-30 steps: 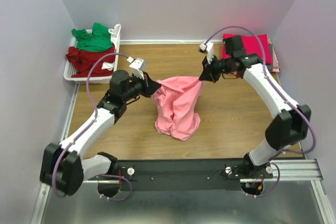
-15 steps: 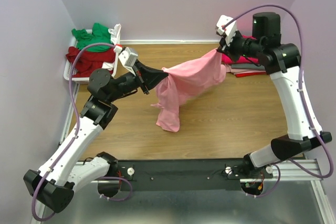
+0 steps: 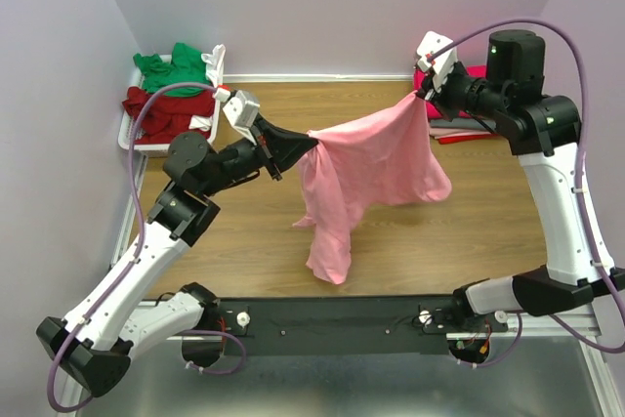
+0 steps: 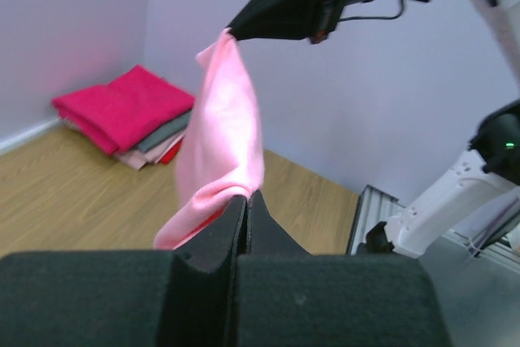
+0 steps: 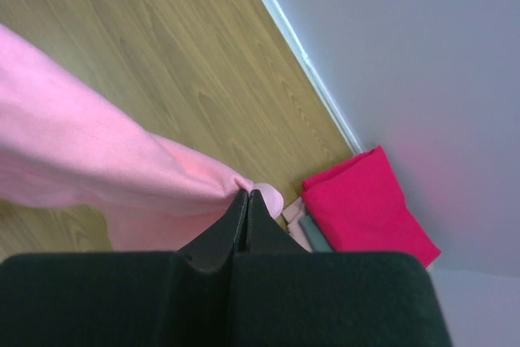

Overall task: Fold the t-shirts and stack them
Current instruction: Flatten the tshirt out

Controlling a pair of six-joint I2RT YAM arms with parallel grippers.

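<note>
A light pink t-shirt (image 3: 371,168) hangs stretched in the air between my two grippers over the middle of the wooden table (image 3: 469,222). My left gripper (image 3: 311,139) is shut on its left corner, seen pinched in the left wrist view (image 4: 245,194). My right gripper (image 3: 422,97) is shut on its right corner, seen in the right wrist view (image 5: 246,193). The shirt's lower part (image 3: 330,251) hangs above the table. It also shows in the wrist views (image 4: 223,127) (image 5: 89,160). A folded stack with a magenta shirt (image 3: 488,85) on top lies at the back right.
A white slotted basket (image 3: 137,139) at the back left holds a green shirt (image 3: 176,70) and a dark red shirt (image 3: 161,109). The folded stack (image 5: 366,201) (image 4: 122,111) has grey and pink layers under the magenta one. Purple walls enclose the table.
Both grippers have risen and drawn apart, pulling the pink shirt off the table and spreading it wide. The right arm swung back toward the far right corner.
</note>
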